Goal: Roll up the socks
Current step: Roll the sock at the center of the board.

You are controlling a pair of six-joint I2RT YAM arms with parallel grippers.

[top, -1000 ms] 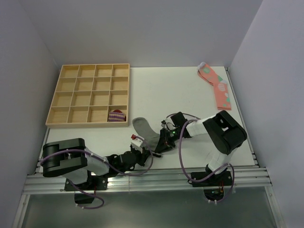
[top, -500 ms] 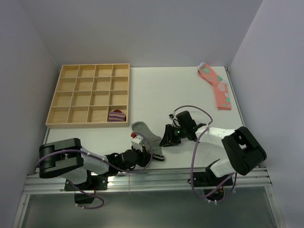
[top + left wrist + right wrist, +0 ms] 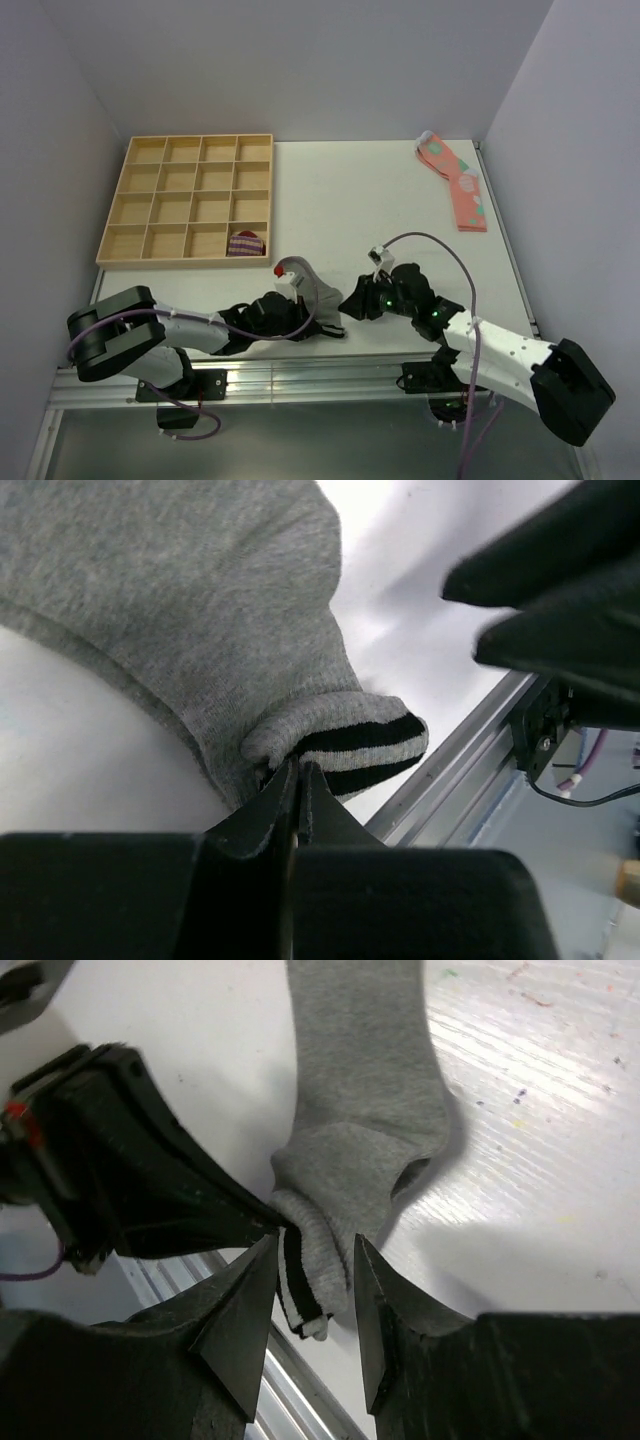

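White counter [image 3: 400, 200], near edge: left gripper [image 3: 298, 770] clenched on grey sock [image 3: 180, 600] cuff; right gripper [image 3: 315, 1248] unclenched raised clear of it; unpinned roll may unfurl.

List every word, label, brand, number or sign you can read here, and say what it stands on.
None can be read in any view.
grey sock: plain knit with dark stripes, no print.
wooden tray: no marking.
pink socks: spots only.
white and red part on the left wrist: too small to tell.
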